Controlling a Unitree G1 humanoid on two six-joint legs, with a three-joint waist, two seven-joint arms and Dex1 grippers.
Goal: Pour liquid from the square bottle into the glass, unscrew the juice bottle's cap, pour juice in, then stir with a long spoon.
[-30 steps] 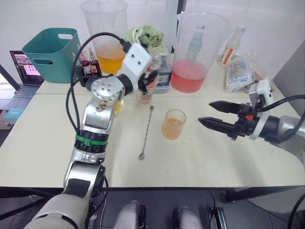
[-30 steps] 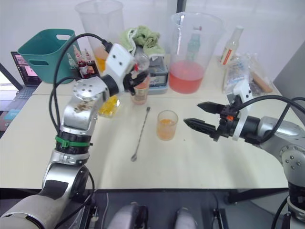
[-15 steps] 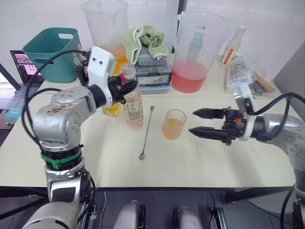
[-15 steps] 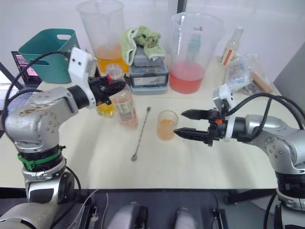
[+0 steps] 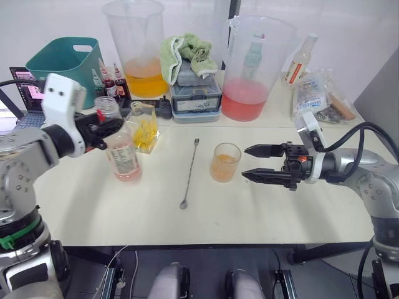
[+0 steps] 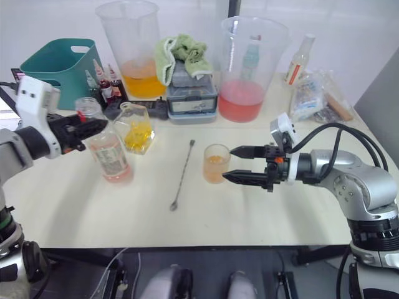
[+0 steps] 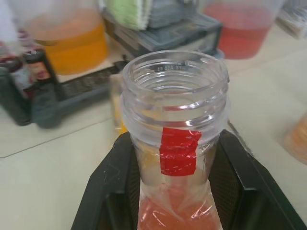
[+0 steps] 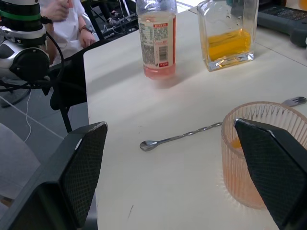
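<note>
Carried upright just above the cream table [image 5: 262, 212] toward its left edge, the clear plastic juice bottle with pink liquid and a white label [image 5: 123, 151] has its long axis vertical and its open, threaded mouth pointing up, with no cap on it. It is only part full, so it should be light, but the thin plastic will likely flex and slip under a hard squeeze. The neck just below the thread ring looks the stiffest place to hold, and the left gripper [image 7: 175, 158] is clamped on exactly that spot, at the red tape.

Just behind it stands the square glass bottle with yellow liquid [image 5: 144, 127]: rigid, heavier, breakable.

Nearer the table's middle, the long twisted metal spoon [image 5: 190, 174] lies flat, bowl toward the front edge and handle toward the back edge, slightly slanted. It is stiff, thin and slick, so I would pinch it at mid-shaft.

Beside it, the ribbed orange-tinted glass [image 5: 225, 162] holds a little orange drink. The right gripper [image 5: 255, 163] hovers just right of the glass, fingers spread wide and holding nothing.
</note>
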